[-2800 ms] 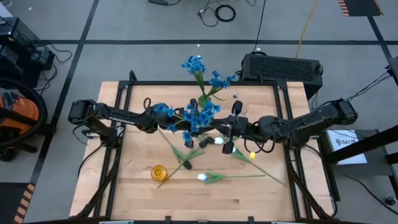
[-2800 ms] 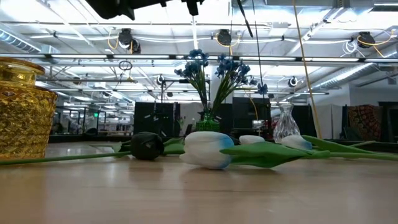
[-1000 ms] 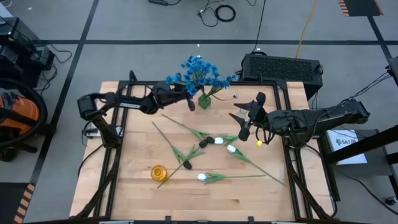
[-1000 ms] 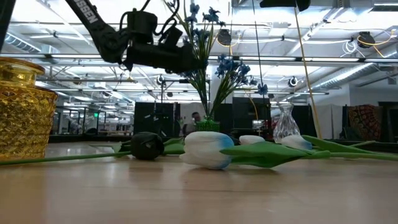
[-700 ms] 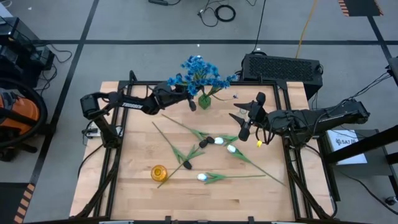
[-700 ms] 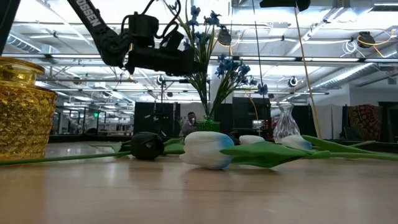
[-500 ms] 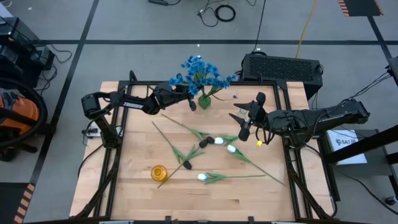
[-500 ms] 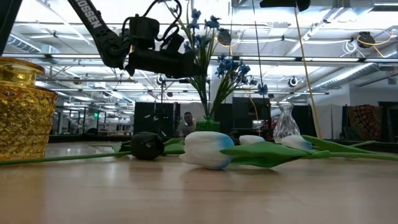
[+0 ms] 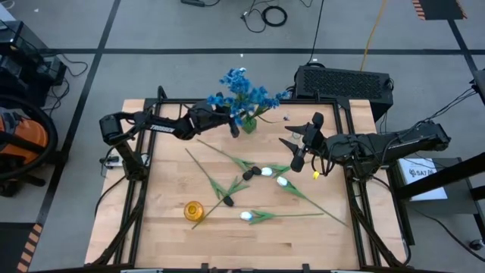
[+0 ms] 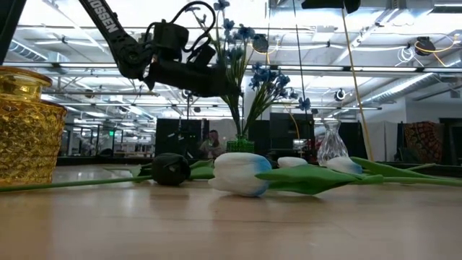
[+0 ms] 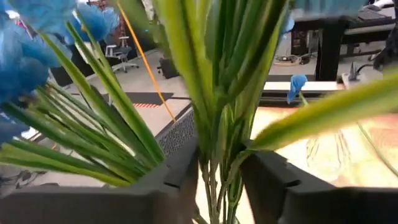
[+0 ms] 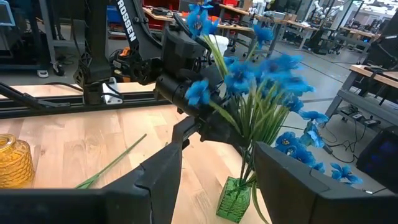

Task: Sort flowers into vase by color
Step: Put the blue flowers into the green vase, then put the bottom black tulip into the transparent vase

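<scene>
High view: the left gripper (image 9: 231, 125) reaches to about 12 o'clock on the table (image 9: 167, 227), at the stems of the blue flowers (image 9: 244, 95) standing in the green vase (image 9: 248, 123). The right gripper (image 9: 297, 148) waits at 2 o'clock, away from the bunch. Near the table's centre lie the white tulips (image 9: 282, 181) and the dark tulips (image 9: 248, 174), unsorted, with a yellow vase (image 9: 194, 210) at 7 o'clock.

Low view: the left gripper (image 10: 209, 81) hangs above the board against the blue flowers' (image 10: 268, 76) stems, over the green vase (image 10: 241, 145). A clear vase (image 10: 330, 143) stands to the side; a white tulip (image 10: 240, 173) and a dark tulip (image 10: 170, 169) lie in front.

Left wrist view: the fingers (image 11: 268, 180) stand apart on either side of the green stems (image 11: 219, 143), the jaws slackened rather than clamped, though the stems run between them.

Right wrist view: the right arm's own jaws are parted and empty, looking at the blue flowers (image 12: 261, 78) in the green vase (image 12: 235, 198), with the left gripper (image 12: 205, 127) alongside.

Risk: if the left gripper backs off while leaves are caught on a finger, it could drag the bunch out or tip the narrow green vase. The stems lean, so a nudge might topple it.
</scene>
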